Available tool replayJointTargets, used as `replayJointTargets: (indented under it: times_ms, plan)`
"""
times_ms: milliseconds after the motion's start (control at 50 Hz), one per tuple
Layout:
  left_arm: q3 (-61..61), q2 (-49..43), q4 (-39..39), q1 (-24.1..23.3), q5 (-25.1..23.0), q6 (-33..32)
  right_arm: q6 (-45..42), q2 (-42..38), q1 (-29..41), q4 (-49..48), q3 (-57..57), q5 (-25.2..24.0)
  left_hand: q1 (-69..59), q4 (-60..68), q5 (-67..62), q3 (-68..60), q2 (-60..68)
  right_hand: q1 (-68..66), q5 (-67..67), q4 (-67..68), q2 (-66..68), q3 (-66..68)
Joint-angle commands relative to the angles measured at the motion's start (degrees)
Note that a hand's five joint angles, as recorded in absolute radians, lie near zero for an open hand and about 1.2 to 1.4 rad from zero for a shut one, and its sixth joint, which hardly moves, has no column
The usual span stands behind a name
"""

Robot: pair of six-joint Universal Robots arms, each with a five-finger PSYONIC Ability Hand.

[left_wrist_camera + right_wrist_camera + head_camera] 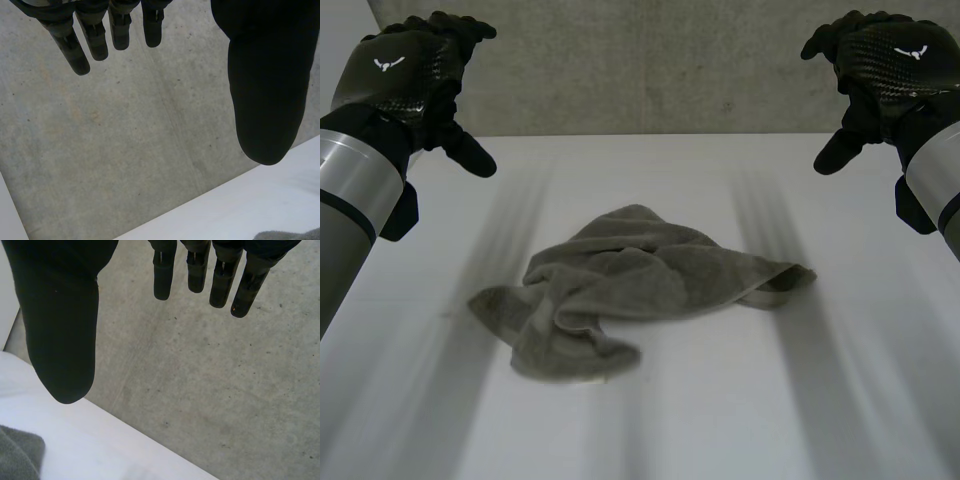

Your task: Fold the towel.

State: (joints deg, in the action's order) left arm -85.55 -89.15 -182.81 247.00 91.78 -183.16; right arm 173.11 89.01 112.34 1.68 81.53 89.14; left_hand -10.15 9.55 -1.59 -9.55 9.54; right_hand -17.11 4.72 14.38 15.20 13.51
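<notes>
Towel: The grey towel [640,285] is lying crumpled in the middle of the white table [820,410]. It is bunching over itself, with 1 lobe reaching toward the near left and another trailing off to the right. No corner is lying flat enough to pick out.

Left hand: The left hand [405,75] is hovering over the far left of the table, well apart from the towel. In its wrist view the fingers [82,55] are pointing straight out, the thumb [267,100] is standing away from them, and nothing is between them.

Right hand: The right hand [890,65] is mirroring it over the far right, also well apart from the cloth. Its fingers [162,280] are straight, its thumb [60,340] is spread wide, and it is holding nothing.

Stage: By my judgement the fold is not yet begun, and the heap is likely needing to be spread flat first.

Risk 1: Pinching into the bunched middle may be catching 2 layers at once, so the cloth would be lifting as a lump rather than opening.

Risk 2: With the corners hidden, the 2 hands may be taking hold of points that do not match, giving a skewed fold.

Risk 3: Dragging 1 side alone may be sliding the whole towel across the smooth table.

Markings: A white winged emblem [388,63] is showing on the back of each hand. No letters or words are readable, no tag is showing on the towel, and the concrete wall [640,60] is bare.
</notes>
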Motion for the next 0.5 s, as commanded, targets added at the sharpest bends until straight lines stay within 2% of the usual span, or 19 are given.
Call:
replayJointTargets:
  times_ms: [20, 80, 120, 200, 240, 260, 360, 400, 420, 440, 500]
  plan:
    - [0.12, -3.91, 0.35, -0.20, -0.11, -0.36, -8.55, -2.34, 0.07, 0.70, -0.15, 0.24, -3.76, 4.35, -2.32, -4.36, 4.37, 7.11, -4.72, -4.38, -5.20, -3.51]
    - [0.39, -5.42, 0.53, -0.29, -0.11, -0.36, -13.13, -4.98, 0.07, 0.70, -0.06, 0.60, -5.45, 6.04, -4.01, -6.05, 6.06, 7.11, -4.72, -4.38, -5.20, -3.51]
    - [0.47, -8.56, 1.22, -1.07, 0.15, -0.10, -14.89, -6.29, 0.07, 0.78, -0.06, 0.60, -17.16, 17.76, -15.72, -17.76, 17.77, 7.11, -4.72, -4.38, -5.20, -3.51]
    - [-0.58, -10.60, 2.99, -3.01, 0.50, 0.43, -16.31, -9.12, 0.07, 2.19, -0.24, 0.51, -19.07, 19.67, -17.63, -19.67, 19.68, 7.11, -4.72, -4.38, -5.20, -3.51]
    - [-2.24, -12.70, 4.21, -6.42, 0.85, 0.78, -16.66, -12.97, 0.25, 4.55, -0.85, -0.10, -17.73, 18.33, -16.30, -18.33, 18.34, 7.11, -4.72, -4.38, -5.20, -3.51]
    - [-2.25, -12.71, 4.22, -6.44, 0.85, 0.78, -16.66, -12.99, 0.25, 4.56, -0.85, -0.11, -17.73, 18.32, -16.29, -18.33, 18.34, 7.11, -4.72, -4.38, -5.20, -3.51]
    - [-4.45, -15.79, 3.51, -10.39, 0.85, 2.10, -16.84, -18.35, -0.54, 5.09, -2.17, -3.71, -14.20, 14.79, -12.76, -14.80, 14.80, 7.11, -4.72, -4.38, -5.20, -3.51]
    - [-4.54, -19.63, 0.98, -12.32, 2.34, 2.63, -16.66, -22.11, -1.07, 5.09, -2.61, -8.61, -14.19, 14.79, -12.75, -14.79, 14.80, 7.11, -4.72, -4.38, -5.20, -3.51]
    - [-4.54, -19.65, 0.97, -12.33, 2.35, 2.63, -16.66, -22.13, -1.07, 5.09, -2.61, -8.63, -14.20, 14.79, -12.76, -14.80, 14.80, 7.11, -4.72, -4.38, -5.20, -3.51]
    - [-4.19, -21.57, -0.51, -12.94, 3.91, 2.63, -16.23, -24.22, -1.85, 4.74, -2.87, -10.81, -14.20, 14.79, -12.76, -14.80, 14.80, 7.11, -4.72, -4.38, -5.20, -3.51]
    - [-3.31, -25.26, -2.10, -14.08, 6.99, 2.37, -16.05, -27.14, -3.62, 4.30, -3.40, -12.67, -14.53, 15.13, -13.09, -15.13, 15.14, 7.11, -4.72, -4.38, -5.20, -3.51]
